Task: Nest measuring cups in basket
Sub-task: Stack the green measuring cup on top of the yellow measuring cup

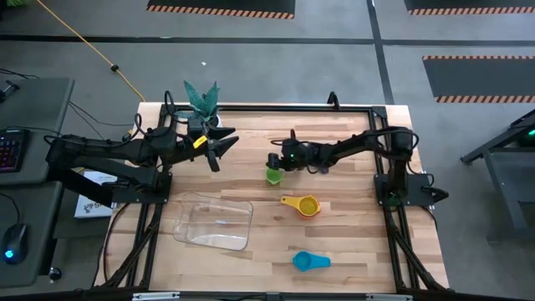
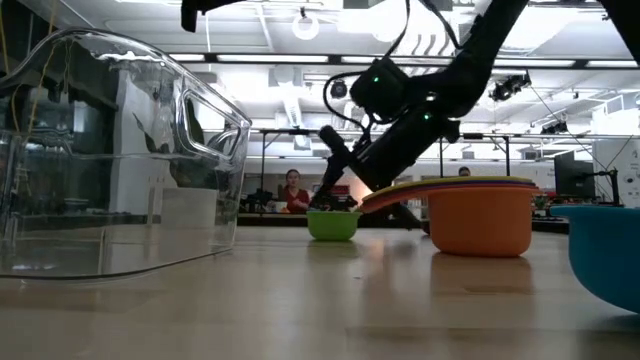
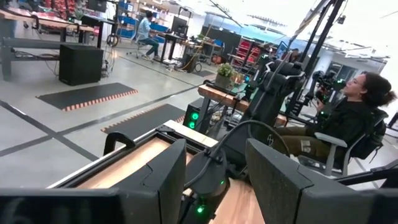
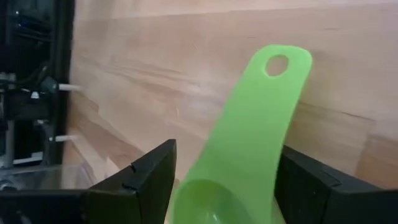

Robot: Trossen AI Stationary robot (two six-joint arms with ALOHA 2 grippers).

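A green measuring cup (image 1: pixel 273 176) stands on the table's middle, its handle (image 4: pixel 270 106) pointing away from my right gripper (image 1: pixel 274 162). That gripper is open and slants down over the cup, one finger on each side of the bowl (image 4: pixel 211 199). A yellow cup nested in an orange one (image 1: pixel 306 205) sits nearer the front, and a light blue cup (image 1: pixel 309 261) nearer still. The clear basket (image 1: pixel 214 222) rests left of them. My left gripper (image 1: pixel 221 147) hangs open and level above the table's far left, holding nothing. My right gripper straddles the green cup where the bowl meets the handle (image 4: pixel 249 168), coming from the table's right and slanting down. One finger (image 4: pixel 152 177) stands off the cup with a gap. The other finger (image 4: pixel 305 183) lies close beside it; I cannot tell whether it touches.
A white pot with a green plant (image 1: pixel 201 102) stands at the far left corner behind my left gripper. A person (image 3: pixel 348 118) sits beyond the table's right side. Bare wood lies between the green cup and the basket.
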